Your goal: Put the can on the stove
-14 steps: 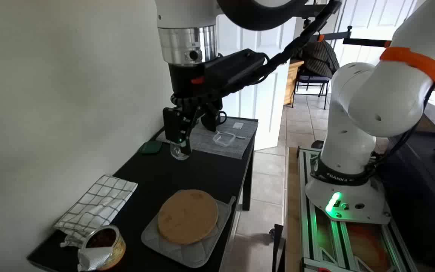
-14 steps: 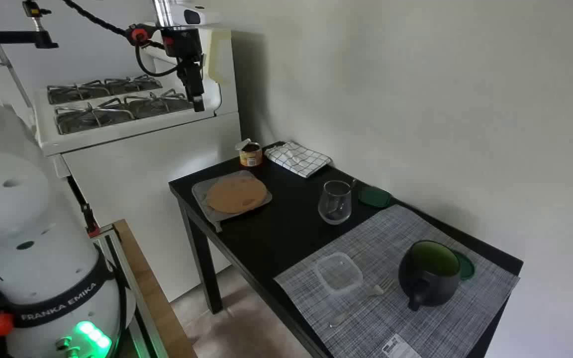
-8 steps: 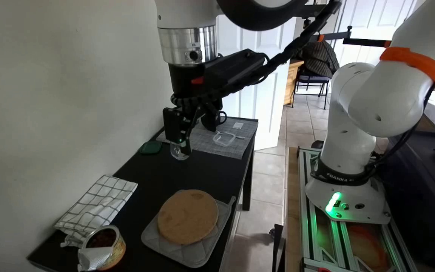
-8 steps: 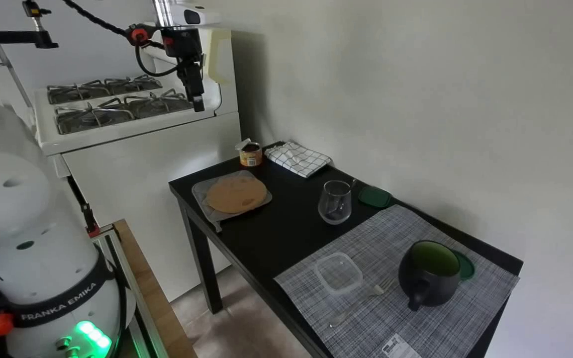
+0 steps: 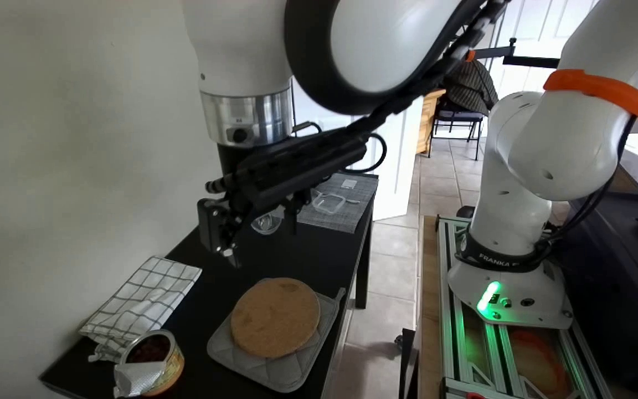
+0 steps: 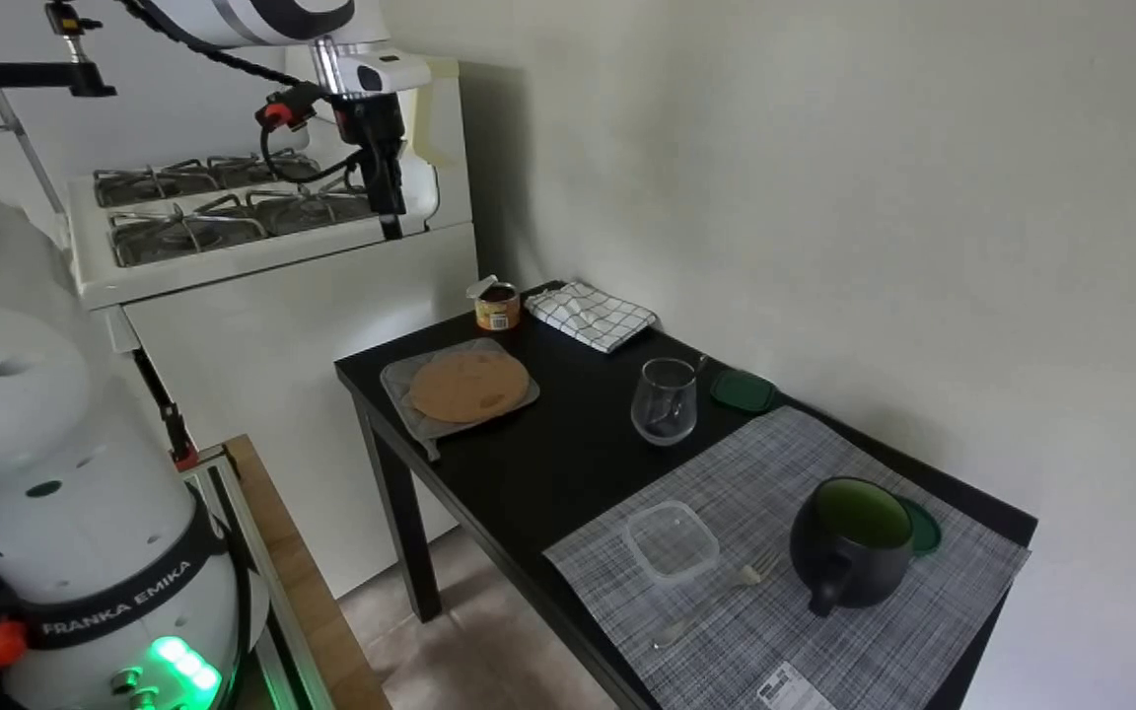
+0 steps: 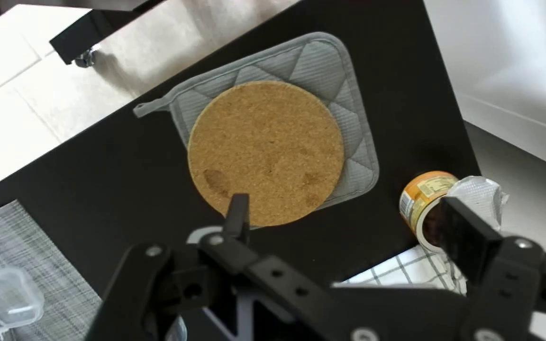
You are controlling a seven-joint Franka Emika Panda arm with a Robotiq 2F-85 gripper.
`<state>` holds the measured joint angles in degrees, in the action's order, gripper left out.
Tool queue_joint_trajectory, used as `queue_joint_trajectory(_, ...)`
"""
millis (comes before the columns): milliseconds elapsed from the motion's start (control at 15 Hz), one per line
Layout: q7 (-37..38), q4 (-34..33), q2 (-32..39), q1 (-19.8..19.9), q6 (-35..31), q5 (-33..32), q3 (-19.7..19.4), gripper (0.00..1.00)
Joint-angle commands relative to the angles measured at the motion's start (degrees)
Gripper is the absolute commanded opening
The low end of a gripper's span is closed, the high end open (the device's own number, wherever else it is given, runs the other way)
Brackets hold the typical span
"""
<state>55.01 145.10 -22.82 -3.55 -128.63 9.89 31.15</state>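
Can (image 5: 155, 366) on tbl (image 5: 194, 313), below gripper (image 5: 262, 242), off to 1 side

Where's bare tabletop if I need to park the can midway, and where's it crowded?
Most room: the black table between the grey potholder, the clear glass and the woven placemat. A narrower strip runs between potholder and checkered towel. Crowded: the corner where the can stands by the towel, and the placemat, holding mug, fork and clear container.

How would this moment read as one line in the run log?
fingers: open, empty | can: upright on black table, foil lid peeled back | pending: can onto stove
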Motion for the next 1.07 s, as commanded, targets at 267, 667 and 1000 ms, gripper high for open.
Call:
queue_joint_trajectory(267,10.94,-11.07,26.28,3.08,-15.92,-8.02,7.72,1.0)
queue_joint_trajectory(667,3.8,-15.18,32.74,-10.32,-13.26,-14.55,-7.62,1.0)
queue_joint_trajectory(1000,6.5,-15.32,33.45,-12.5,-16.98,-15.36,-9.9,1.0)
